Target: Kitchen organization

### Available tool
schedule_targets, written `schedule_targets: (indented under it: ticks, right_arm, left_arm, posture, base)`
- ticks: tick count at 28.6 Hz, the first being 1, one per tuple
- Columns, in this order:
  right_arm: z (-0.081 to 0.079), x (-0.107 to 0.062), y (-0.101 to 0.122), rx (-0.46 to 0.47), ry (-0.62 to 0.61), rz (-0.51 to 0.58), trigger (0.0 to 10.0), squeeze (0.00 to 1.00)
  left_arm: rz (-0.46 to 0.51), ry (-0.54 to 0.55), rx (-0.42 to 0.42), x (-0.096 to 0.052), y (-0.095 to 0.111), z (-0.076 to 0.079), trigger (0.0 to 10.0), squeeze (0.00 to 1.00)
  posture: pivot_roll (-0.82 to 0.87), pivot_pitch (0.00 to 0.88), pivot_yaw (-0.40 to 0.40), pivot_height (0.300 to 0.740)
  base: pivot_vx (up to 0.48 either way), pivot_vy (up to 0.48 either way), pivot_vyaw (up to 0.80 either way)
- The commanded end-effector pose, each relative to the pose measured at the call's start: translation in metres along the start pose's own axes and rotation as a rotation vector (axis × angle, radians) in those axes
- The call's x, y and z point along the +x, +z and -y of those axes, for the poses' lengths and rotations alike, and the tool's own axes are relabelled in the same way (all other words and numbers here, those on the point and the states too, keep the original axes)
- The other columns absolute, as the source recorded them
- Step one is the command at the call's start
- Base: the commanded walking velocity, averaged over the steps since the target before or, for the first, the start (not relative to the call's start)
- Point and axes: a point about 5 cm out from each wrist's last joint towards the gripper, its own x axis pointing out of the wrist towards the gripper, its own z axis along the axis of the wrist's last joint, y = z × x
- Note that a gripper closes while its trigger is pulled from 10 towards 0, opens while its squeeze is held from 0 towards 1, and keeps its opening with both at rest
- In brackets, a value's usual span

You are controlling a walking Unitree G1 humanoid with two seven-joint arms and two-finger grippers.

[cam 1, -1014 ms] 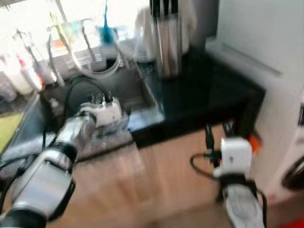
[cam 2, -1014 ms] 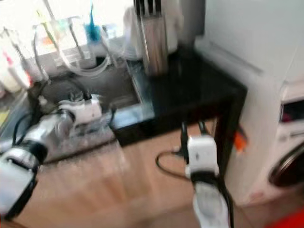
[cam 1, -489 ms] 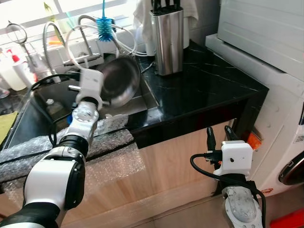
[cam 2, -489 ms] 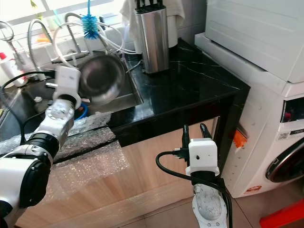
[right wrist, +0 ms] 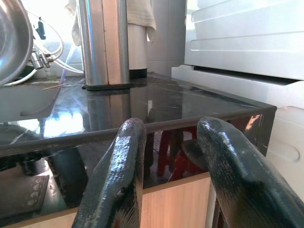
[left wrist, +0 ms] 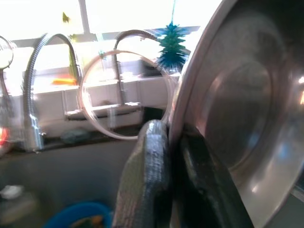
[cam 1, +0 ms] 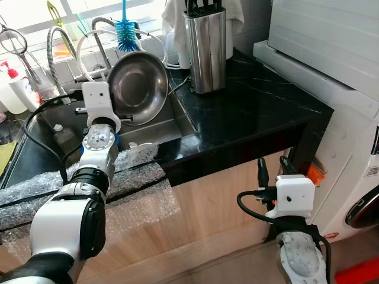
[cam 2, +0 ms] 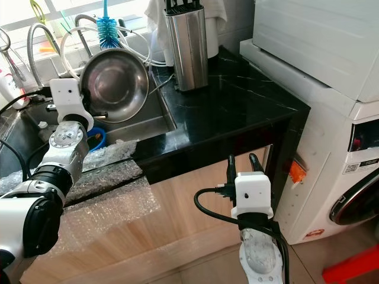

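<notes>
The left gripper point(left wrist: 166, 190), jaws clamped on the steel bowl's point(cam 1: 137, 87) rim, has lifted it higher above the sink point(cam 1: 155, 131). The right gripper point(right wrist: 171, 180) hangs with jaws parted below the worktop point(cam 1: 260, 115).

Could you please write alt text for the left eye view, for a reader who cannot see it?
The left gripper holds a steel bowl by its rim, tilted above the sink. A knife block stands on the black counter, and the right gripper hangs open below the counter's edge.

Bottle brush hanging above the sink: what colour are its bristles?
Blue bristles on the bottle brush, clearest in the left eye view.
</notes>
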Motion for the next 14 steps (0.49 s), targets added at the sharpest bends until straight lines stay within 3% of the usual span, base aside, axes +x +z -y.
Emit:
schedule_targets:
  ticks: [1, 7, 10, 14]
  right_arm:
    - [-0.005, 0.004, 0.002, 0.022, 0.027, 0.009, 10.0, 0.0]
    - [-0.007, 0.008, 0.003, 0.024, 0.046, 0.017, 10.0, 0.0]
    - [-0.007, 0.009, 0.005, 0.029, 0.045, 0.022, 10.0, 0.0]
    - [-0.005, 0.011, 0.005, 0.031, 0.037, 0.025, 10.0, 0.0]
  left_arm:
    - [0.042, 0.041, -0.111, -0.01, 0.007, -0.008, 10.0, 0.0]
    - [0.008, 0.104, -0.187, -0.016, 0.001, -0.009, 10.0, 0.0]
    - [-0.008, 0.074, -0.209, -0.027, 0.005, -0.01, 10.0, 0.0]
    - [-0.007, 0.069, -0.228, -0.03, 0.011, -0.017, 10.0, 0.0]
  posture:
    - [-0.14, 0.0, 0.158, 0.74]
    - [-0.13, 0.0, 0.147, 0.74]
    - [-0.13, 0.0, 0.143, 0.74]
    - [-0.13, 0.0, 0.143, 0.74]
  base:
    - [0.0, 0.0, 0.0]
    - [0.0, 0.0, 0.0]
    - [0.0, 0.0, 0.0]
    - [0.0, 0.0, 0.0]
